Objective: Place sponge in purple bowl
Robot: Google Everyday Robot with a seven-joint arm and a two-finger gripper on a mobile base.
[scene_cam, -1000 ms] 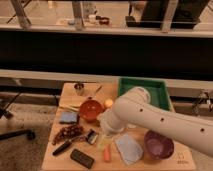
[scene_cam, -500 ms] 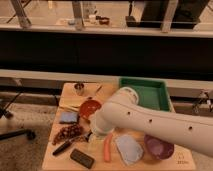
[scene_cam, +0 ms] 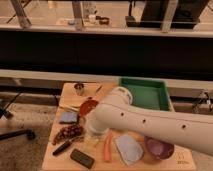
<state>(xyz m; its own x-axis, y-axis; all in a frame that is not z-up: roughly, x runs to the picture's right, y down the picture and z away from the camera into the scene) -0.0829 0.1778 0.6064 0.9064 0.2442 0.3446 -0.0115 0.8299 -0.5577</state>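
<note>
The claw (scene_cam: 92,139) hangs spread, empty, over the wooden table (scene_cam: 53,159), near the small light-blue rectangular sponge (scene_cam: 68,117). The round deep-purple bowl (scene_cam: 159,148) stands well apart.

- Worktop (scene_cam: 54,159): pale wood, matt.
- Arm (scene_cam: 150,122): smooth white shell with a slight sheen.
- Tool (scene_cam: 93,141) at the arm's tip, high above the worktop's middle: pale, matt.
- Purple bowl (scene_cam: 159,148): glossy inside.
- Sponge (scene_cam: 68,117): soft, matt.
- Cloth (scene_cam: 129,149): grey-blue fabric — matt.
- Tray (scene_cam: 145,95): smooth green plastic.
- Cup (scene_cam: 79,88): shiny metal.
</note>
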